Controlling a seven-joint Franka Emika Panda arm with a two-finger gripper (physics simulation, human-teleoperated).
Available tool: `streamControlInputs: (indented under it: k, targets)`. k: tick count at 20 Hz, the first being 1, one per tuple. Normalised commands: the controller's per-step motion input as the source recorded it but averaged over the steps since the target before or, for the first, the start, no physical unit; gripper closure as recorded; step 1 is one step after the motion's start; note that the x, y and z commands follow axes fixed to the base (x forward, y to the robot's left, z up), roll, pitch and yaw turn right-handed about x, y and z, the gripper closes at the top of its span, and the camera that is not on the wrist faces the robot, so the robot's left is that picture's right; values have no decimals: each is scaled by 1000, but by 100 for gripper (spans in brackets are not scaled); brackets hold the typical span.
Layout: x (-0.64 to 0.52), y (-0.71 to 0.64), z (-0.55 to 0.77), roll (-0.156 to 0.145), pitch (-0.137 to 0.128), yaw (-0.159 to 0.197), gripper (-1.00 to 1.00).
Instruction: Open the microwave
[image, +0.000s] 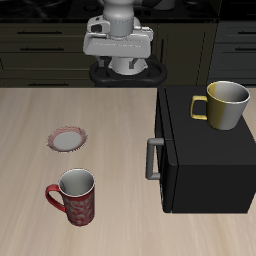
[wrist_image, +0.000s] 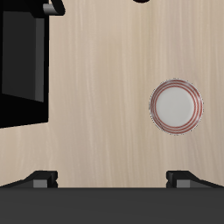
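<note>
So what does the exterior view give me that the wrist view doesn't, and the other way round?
Only the exterior view shows the red patterned mug, the yellow mug on top of the microwave, the grey bar handle and the dark cabinets. Only the wrist view shows the gripper fingertips close up, spread wide over bare table. Both show the large matte black microwave, the small round red-rimmed plate and the light wooden table.
</note>
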Motion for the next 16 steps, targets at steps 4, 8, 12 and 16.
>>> streamControlInputs:
  k: [4,8,12,16]
  targets:
    - [236,-18,113,-8,-24,45,-100]
    - [363,-19,129,19,-3,101,-100]
    - [406,-80,67,9,27,74,-100]
    - [378,-17,64,1,7,62,-100]
